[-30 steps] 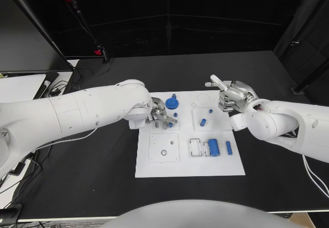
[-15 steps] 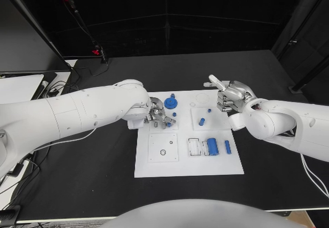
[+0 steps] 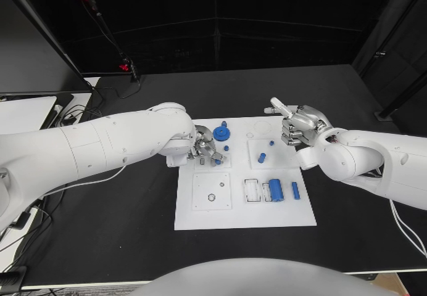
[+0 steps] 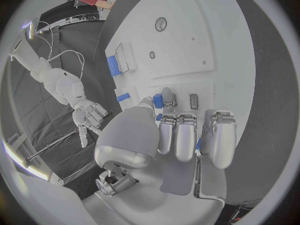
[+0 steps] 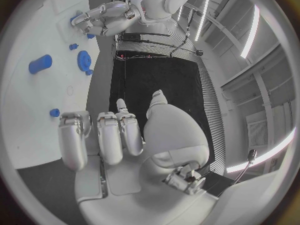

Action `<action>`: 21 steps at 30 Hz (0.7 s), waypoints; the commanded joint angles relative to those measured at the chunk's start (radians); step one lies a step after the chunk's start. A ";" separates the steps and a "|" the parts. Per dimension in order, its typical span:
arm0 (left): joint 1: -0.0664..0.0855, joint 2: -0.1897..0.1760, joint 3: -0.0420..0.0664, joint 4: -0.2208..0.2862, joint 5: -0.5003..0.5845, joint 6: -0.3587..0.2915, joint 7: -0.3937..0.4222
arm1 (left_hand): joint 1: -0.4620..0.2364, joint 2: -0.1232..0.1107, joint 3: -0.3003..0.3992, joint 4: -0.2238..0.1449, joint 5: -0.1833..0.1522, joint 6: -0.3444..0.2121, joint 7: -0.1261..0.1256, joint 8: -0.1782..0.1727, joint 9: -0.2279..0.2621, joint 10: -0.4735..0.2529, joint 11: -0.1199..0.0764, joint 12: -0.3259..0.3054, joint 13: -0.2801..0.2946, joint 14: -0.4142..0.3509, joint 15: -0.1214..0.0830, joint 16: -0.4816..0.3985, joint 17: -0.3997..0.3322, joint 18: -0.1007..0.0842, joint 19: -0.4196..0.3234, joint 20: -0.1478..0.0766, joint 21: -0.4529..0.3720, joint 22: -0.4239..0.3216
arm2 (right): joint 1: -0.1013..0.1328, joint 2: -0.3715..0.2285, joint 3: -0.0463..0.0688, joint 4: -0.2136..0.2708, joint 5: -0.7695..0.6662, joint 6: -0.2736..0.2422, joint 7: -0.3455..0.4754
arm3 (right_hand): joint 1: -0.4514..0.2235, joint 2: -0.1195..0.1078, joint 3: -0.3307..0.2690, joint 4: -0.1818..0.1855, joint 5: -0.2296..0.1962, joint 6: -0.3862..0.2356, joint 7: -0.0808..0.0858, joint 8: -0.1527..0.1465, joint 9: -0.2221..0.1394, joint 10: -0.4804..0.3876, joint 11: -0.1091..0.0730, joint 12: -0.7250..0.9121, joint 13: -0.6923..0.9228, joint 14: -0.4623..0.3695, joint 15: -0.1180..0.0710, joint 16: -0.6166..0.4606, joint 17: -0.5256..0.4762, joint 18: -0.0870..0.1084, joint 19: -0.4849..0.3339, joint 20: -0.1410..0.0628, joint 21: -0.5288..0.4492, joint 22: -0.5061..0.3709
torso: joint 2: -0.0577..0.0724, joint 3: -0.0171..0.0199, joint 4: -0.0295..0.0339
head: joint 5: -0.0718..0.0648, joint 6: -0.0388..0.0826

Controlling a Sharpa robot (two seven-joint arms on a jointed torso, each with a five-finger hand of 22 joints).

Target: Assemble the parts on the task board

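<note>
On the left side of the task board (image 3: 245, 213) the left hand (image 3: 207, 152) was low over the plate, its fingers curled down around a small blue part (image 3: 219, 161); whether it really pinched this part, I cannot tell. If the fingers closed a little off-centre, I think the part could tip or slide out of its seat, and the blue gear (image 3: 223, 132) just beside could be pushed. Toward the middle, a blue peg (image 3: 263, 158) stood on its own plate. Lower down, the rectangular slots of the board held a blue cylinder (image 3: 276, 190) and a thin blue bar (image 3: 294, 190), while one slot beside them looked empty. At the right edge, the right hand (image 3: 298, 126) was raised with fingers curled and holding nothing.
</note>
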 commanded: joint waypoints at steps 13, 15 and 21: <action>0.001 -0.018 0.000 0.008 -0.003 -0.008 0.066 | 0.136 0.056 0.133 0.001 0.089 0.011 0.009 -0.037 0.039 0.104 0.002 0.000 0.258 0.104 -0.002 0.001 0.263 -0.007 0.106 -0.004 0.003 0.263 | -0.003 0.000 0.000 -0.004 0.001 -0.002 -0.009 | -0.008 0.015 -0.008 0.000 0.009 -0.010 0.000 0.009 -0.001 0.106 0.007 0.003 0.263 0.106 0.001 0.002 0.263 -0.007 0.104 0.004 0.003 0.263 | 0.001 0.0000 0.0001 | -0.001 0.000; 0.001 -0.021 0.000 0.009 -0.003 -0.009 0.071 | 0.140 0.046 0.151 0.000 0.093 0.013 0.010 -0.041 0.044 0.104 0.003 0.000 0.258 0.104 -0.001 0.001 0.263 -0.007 0.106 -0.003 0.003 0.263 | -0.004 0.000 0.000 -0.005 0.001 -0.002 -0.010 | -0.011 0.018 -0.009 0.000 0.010 -0.011 0.000 0.010 -0.001 0.106 0.007 0.003 0.263 0.106 0.001 0.002 0.263 -0.007 0.104 0.004 0.003 0.263 | 0.000 -0.0001 0.0001 | -0.002 -0.001; 0.001 -0.035 0.000 0.017 -0.003 -0.010 0.093 | 0.144 0.018 0.193 0.000 0.102 0.019 0.011 -0.050 0.057 0.104 0.004 0.000 0.258 0.104 -0.001 0.001 0.263 -0.007 0.106 -0.002 0.003 0.263 | -0.005 0.000 0.000 -0.007 0.000 -0.001 -0.012 | 0.001 0.011 -0.012 -0.007 0.002 -0.011 -0.005 0.017 0.000 0.106 0.004 0.003 0.263 0.106 0.000 0.002 0.263 -0.007 0.104 0.004 0.003 0.263 | 0.000 0.0005 0.0010 | -0.002 -0.004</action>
